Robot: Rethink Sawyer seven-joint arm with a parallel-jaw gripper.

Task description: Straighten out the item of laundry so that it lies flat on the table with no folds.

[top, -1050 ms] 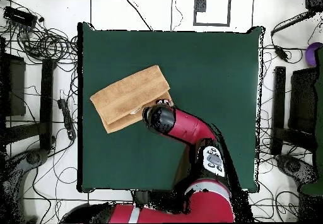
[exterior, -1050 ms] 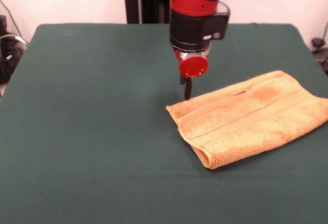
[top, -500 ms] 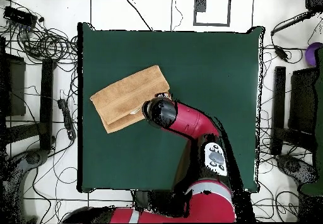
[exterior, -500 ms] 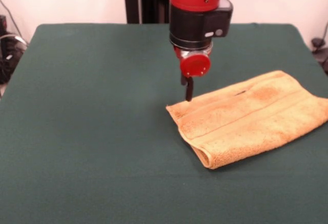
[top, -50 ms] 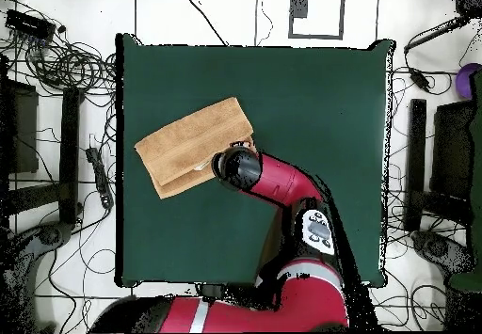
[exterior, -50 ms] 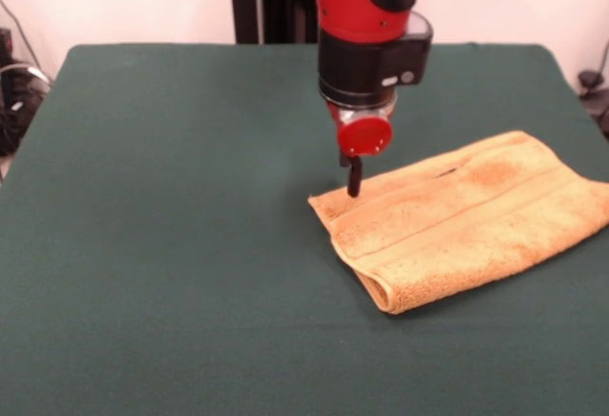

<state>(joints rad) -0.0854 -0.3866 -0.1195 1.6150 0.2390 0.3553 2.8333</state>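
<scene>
The orange-tan item of laundry (exterior, -50 ms: 466, 216) lies folded double on the green table (exterior, -50 ms: 171, 226), toward the right of the front view, with its fold along the near long side. In the overhead view the towel (top, -50 ms: 188, 144) sits at the table's (top, -50 ms: 311, 104) left side. My gripper (exterior, -50 ms: 354, 180) hangs from the red and black arm and comes down to the towel's far left corner, its dark tip touching or just above the edge. In the overhead view the arm's head (top, -50 ms: 237, 167) covers the gripper and that corner. Whether it is open or shut does not show.
Cables and equipment (top, -50 ms: 56, 57) lie on the floor around the table in the overhead view. The towel's right end reaches close to the table's right edge in the front view.
The gripper has dropped lower and shifted slightly right, from just behind the towel's far left corner to its edge. The towel has not moved.
</scene>
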